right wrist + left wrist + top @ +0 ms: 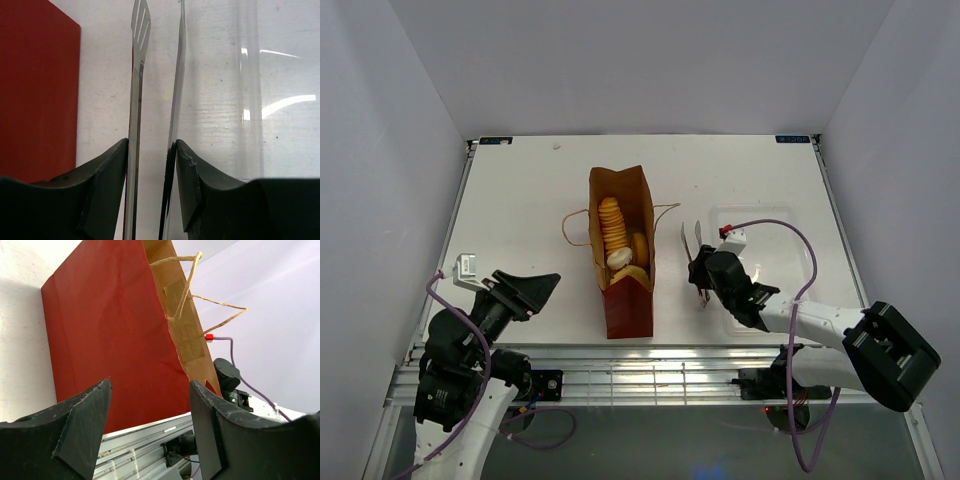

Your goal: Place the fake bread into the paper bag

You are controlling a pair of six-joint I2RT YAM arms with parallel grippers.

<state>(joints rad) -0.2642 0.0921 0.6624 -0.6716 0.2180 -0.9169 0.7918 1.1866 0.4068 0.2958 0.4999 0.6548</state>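
Observation:
The brown paper bag (622, 250) stands upright on the table with its mouth open toward the camera and its reddish-brown side nearest me. Inside it lie the long ridged loaf (611, 228), the whitish pastry (619, 258) and golden ring buns (640, 247). In the left wrist view the bag's red side (110, 335) and twine handles (186, 287) fill the frame. My left gripper (535, 290) is open and empty, left of the bag. My right gripper (150, 165) holds the metal tongs (139, 85), right of the bag; the tongs also show in the top view (692, 245).
A clear plastic tray (765, 255) lies right of the tongs; its edge shows in the right wrist view (250, 90). The small white object (466, 265) near the table's left edge is the camera on my left arm. The metal rail (650, 375) runs along the near edge.

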